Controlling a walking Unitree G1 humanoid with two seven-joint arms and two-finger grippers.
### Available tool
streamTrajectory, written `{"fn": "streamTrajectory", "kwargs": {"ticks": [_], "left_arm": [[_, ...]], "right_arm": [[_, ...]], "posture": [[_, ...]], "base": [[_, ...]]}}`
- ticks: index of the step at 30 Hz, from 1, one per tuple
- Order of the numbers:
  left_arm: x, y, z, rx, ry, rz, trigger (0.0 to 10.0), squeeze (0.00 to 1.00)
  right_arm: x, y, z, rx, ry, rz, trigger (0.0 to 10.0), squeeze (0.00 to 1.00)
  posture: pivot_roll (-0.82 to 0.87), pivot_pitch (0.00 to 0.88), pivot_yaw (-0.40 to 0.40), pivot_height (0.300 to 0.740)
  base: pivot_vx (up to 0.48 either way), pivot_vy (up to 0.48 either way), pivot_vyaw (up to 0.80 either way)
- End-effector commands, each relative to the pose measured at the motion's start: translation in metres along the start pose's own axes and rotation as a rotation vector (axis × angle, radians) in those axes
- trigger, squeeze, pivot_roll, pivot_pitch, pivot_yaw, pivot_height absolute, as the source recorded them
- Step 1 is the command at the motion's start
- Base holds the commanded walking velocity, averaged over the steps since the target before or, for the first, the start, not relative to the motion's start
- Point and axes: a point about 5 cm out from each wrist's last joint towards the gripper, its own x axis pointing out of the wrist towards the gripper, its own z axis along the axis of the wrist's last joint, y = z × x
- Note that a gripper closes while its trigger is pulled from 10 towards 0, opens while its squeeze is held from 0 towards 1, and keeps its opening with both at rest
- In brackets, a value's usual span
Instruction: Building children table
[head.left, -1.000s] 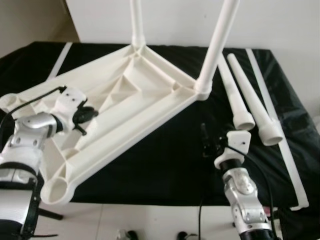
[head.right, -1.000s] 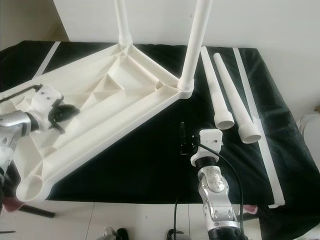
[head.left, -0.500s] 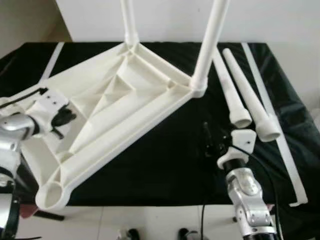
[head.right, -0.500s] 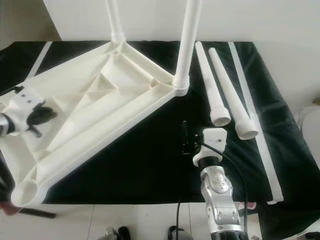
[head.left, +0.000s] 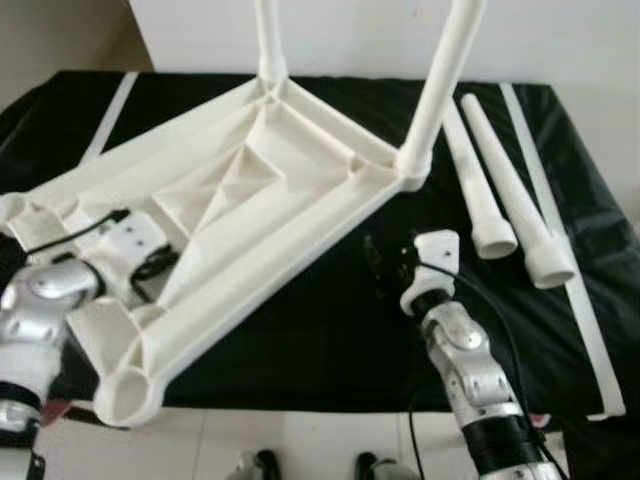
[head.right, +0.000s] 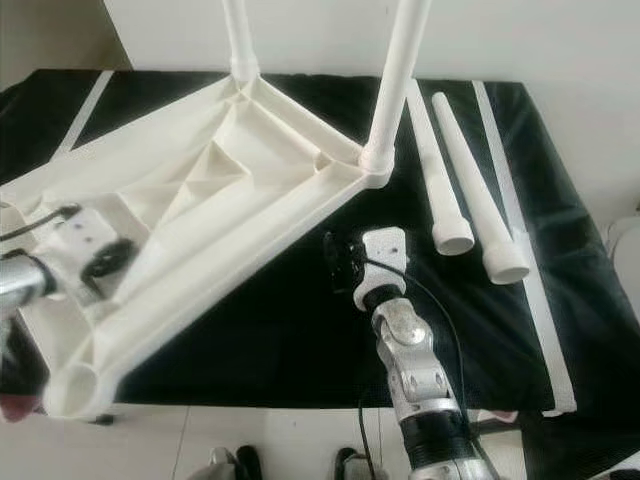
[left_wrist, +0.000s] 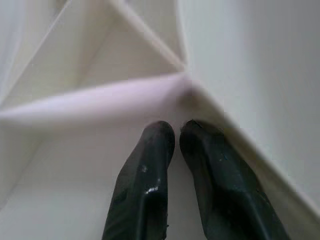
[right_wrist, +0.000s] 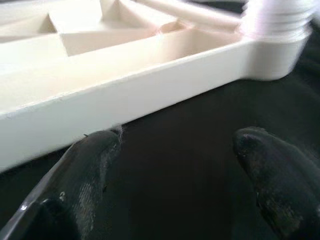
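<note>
tabletop (head.left: 250, 190) upside down on bench (head.left: 330, 320), two legs (head.left: 440, 90) fitted. left hand (left_wrist: 176, 136) fingers together inside ribs, holding nothing; right hand (right_wrist: 175, 150) wide open, empty, near rim. next: turn frame, fetch loose leg (head.left: 478, 190).

Upturned white tabletop (head.right: 230, 190) on black cloth (head.right: 300, 330), two loose legs (head.right: 465, 200) beside.

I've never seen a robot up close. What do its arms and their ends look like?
Both arms are jointed silver metal, each with a white blocky wrist housing and a thin black cable looping along it. The left tool and right tool each have two long, rounded, glossy black fingers.
</note>
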Motion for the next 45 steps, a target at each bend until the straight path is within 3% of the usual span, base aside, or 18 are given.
{"fn": "streamTrajectory", "kwargs": {"ticks": [1, 5, 8, 15, 16, 21, 23, 27, 28, 29, 31, 35, 38, 40, 41, 42, 45], "left_arm": [[0.005, -0.017, 0.005, -0.006, -0.029, -0.176, 10.0, 0.0], [0.012, -0.029, 0.02, -0.015, -0.089, -0.24, 10.0, 0.0], [0.019, -0.041, 0.038, -0.012, -0.138, -0.31, 10.0, 0.0], [0.022, -0.053, 0.049, -0.002, -0.158, -0.39, 10.0, 0.0], [0.023, -0.059, 0.057, -0.012, -0.174, -0.421, 10.0, 0.0], [0.03, -0.061, 0.062, -0.013, -0.185, -0.402, 10.0, 0.0], [0.039, -0.045, 0.064, -0.029, -0.199, -0.231, 10.0, 0.0], [0.039, -0.028, 0.06, -0.043, -0.185, -0.109, 10.0, 0.0], [0.021, 0.003, 0.056, -0.064, -0.199, 0.051, 10.0, 0.0], [0.014, 0.013, 0.055, -0.083, -0.207, 0.1, 10.0, 0.0], [0.008, 0.019, 0.055, -0.107, -0.212, 0.127, 10.0, 0.0], [-0.019, 0.038, 0.045, -0.102, -0.214, 0.16, 10.0, 0.0], [-0.022, 0.038, 0.041, -0.111, -0.204, 0.149, 10.0, 0.0], [-0.022, 0.034, 0.042, -0.107, -0.214, 0.109, 10.0, 0.05], [-0.021, 0.028, 0.043, -0.101, -0.22, 0.057, 10.0, 0.68], [-0.021, 0.022, 0.043, -0.106, -0.228, 0.0, 10.0, 1.0], [-0.022, 0.015, 0.04, -0.113, -0.228, -0.076, 10.0, 1.0]], "right_arm": [[-0.001, 0.001, -0.01, 0.017, 0.05, 0.008, 10.0, 0.0], [0.009, 0.007, -0.018, 0.028, 0.094, 0.033, 10.0, 0.0], [0.03, 0.026, -0.023, 0.021, 0.125, 0.12, 10.0, 0.0], [0.052, 0.045, -0.011, -0.005, 0.102, 0.223, 10.0, 0.0], [0.064, 0.051, 0.0, -0.015, 0.085, 0.257, 10.0, 0.0], [0.075, 0.046, 0.008, -0.026, 0.076, 0.209, 10.0, 0.0], [0.078, 0.029, 0.012, -0.08, 0.046, 0.079, 10.0, 0.0], [0.075, 0.019, 0.014, -0.054, 0.015, 0.025, 10.0, 0.0], [0.063, -0.001, 0.015, -0.027, -0.055, -0.052, 10.0, 0.0], [0.058, -0.008, 0.014, -0.013, -0.078, -0.073, 10.0, 0.0], [0.055, -0.013, 0.013, -0.001, -0.092, -0.082, 10.0, 0.0], [0.025, -0.033, 0.007, -0.045, -0.134, -0.134, 10.0, 0.0], [0.011, -0.038, 0.007, -0.026, -0.139, -0.159, 10.0, 0.0], [0.005, -0.039, 0.009, -0.01, -0.144, -0.166, 10.0, 0.0], [0.0, -0.039, 0.013, -0.01, -0.151, -0.169, 10.0, 0.0], [-0.004, -0.038, 0.018, -0.01, -0.165, -0.164, 10.0, 0.0], [-0.01, -0.036, 0.026, -0.013, -0.184, -0.156, 10.0, 0.0]], "posture": [[-0.05, 0.213, 0.004, 0.74], [-0.04, 0.207, 0.002, 0.74], [-0.04, 0.202, 0.005, 0.74], [-0.05, 0.199, 0.007, 0.74], [-0.05, 0.196, 0.006, 0.74], [-0.04, 0.194, 0.003, 0.74], [-0.04, 0.195, -0.005, 0.74], [-0.04, 0.198, -0.002, 0.74], [-0.03, 0.208, 0.0, 0.74], [-0.03, 0.208, 0.0, 0.74], [-0.03, 0.208, 0.0, 0.74], [-0.04, 0.215, 0.005, 0.74], [-0.03, 0.22, 0.0, 0.74], [-0.03, 0.219, -0.005, 0.74], [-0.04, 0.22, -0.007, 0.74], [-0.04, 0.221, -0.01, 0.74], [-0.04, 0.22, -0.011, 0.74]], "base": [[0.0, 0.0, 0.0], [0.0, 0.0, 0.0], [0.0, 0.0, 0.0], [0.0, 0.0, 0.0], [0.0, 0.0, 0.0], [0.0, 0.0, 0.0], [0.0, 0.0, 0.0], [0.0, 0.0, 0.0], [0.0, 0.0, 0.0], [0.0, 0.0, 0.0], [0.0, 0.0, 0.0], [0.0, 0.0, 0.0], [0.0, 0.0, 0.0], [0.0, 0.0, 0.0], [0.0, 0.0, 0.0], [0.0, 0.0, 0.0], [0.0, 0.0, 0.0]]}}
